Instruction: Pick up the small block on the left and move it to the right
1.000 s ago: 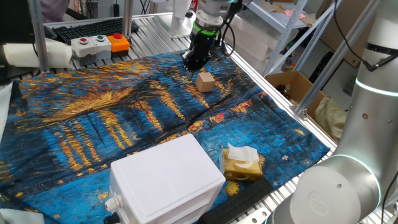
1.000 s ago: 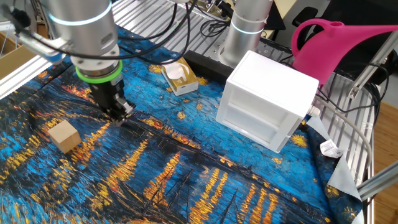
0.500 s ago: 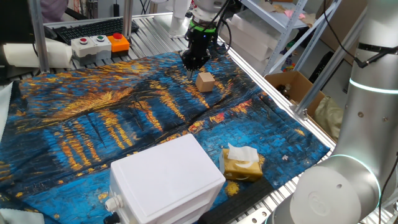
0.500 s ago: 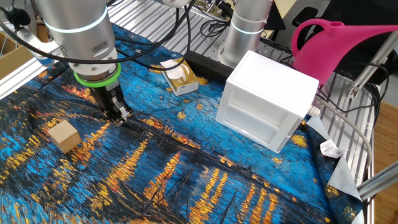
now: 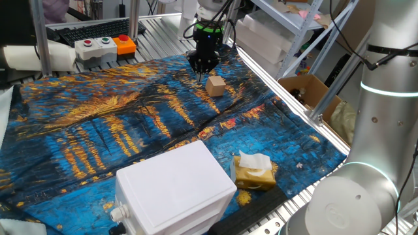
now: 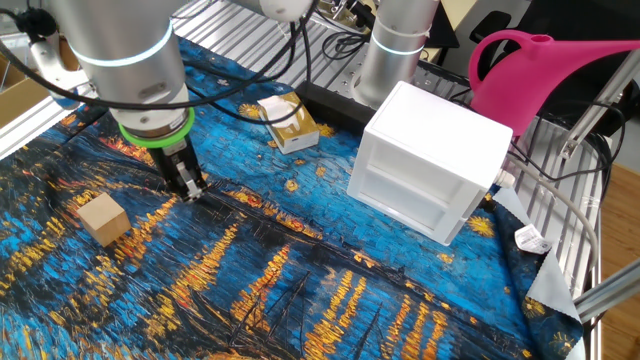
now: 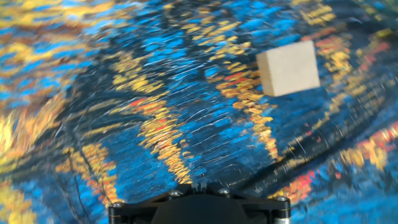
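The small block [image 5: 215,85] is a light-tan cube resting on the blue and gold cloth [image 5: 98,130]. It also shows in the other fixed view [image 6: 104,218] and at the upper right of the hand view [image 7: 288,68]. My gripper [image 5: 199,72] hangs well above the cloth beside the block, a short gap away and not touching it. In the other fixed view the gripper [image 6: 190,189] is to the right of the block. Its fingers look pressed together and hold nothing. The hand view shows the black gripper base [image 7: 194,208].
A big white plastic box [image 5: 173,189] [image 6: 430,160] stands on the cloth. A yellow-brown packet with white tissue [image 5: 253,171] [image 6: 288,123] lies near it. A pink watering can [image 6: 530,70], a button box [image 5: 104,44] and a cardboard box [image 5: 307,88] sit off the cloth.
The gripper has turned a little in place. The block has not moved.
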`<state>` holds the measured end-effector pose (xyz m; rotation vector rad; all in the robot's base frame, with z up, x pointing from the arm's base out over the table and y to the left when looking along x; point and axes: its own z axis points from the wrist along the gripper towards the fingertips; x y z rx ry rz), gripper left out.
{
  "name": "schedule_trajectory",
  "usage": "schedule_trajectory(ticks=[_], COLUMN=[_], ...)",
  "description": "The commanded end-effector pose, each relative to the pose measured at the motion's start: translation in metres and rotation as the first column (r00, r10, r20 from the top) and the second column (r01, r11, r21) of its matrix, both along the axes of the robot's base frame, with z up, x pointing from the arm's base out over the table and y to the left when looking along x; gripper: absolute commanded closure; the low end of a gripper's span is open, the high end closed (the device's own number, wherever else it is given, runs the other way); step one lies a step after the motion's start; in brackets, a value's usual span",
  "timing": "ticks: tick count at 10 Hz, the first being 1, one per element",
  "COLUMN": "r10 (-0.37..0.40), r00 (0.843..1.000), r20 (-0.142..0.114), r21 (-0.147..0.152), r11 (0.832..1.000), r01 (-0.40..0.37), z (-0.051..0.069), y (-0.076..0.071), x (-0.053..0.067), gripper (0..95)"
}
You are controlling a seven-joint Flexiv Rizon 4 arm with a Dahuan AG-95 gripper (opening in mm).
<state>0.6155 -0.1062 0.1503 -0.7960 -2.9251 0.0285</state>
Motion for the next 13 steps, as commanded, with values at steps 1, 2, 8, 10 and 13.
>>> schedule_trajectory(ticks=[1,2,8,10,13], r10=[-0.076,-0.091,-0.111,-0.090,-0.017], r00=[0.997,0.996,0.994,0.996,1.000], r20=[-0.004,-0.004,0.000,0.004,0.007], r21=[-0.013,-0.016,0.009,-0.003,-0.079], r11=[0.997,0.996,0.994,0.996,0.997], r01=[0.076,0.091,0.111,0.090,0.017], z=[0.0003,0.0003,0.0003,0.0003,0.0002], y=[-0.0004,-0.0004,-0.0004,-0.0004,-0.0005], x=[-0.0010,-0.0010,-0.0010,-0.0010,-0.0009], gripper=[95.0,95.0,95.0,95.0,95.0])
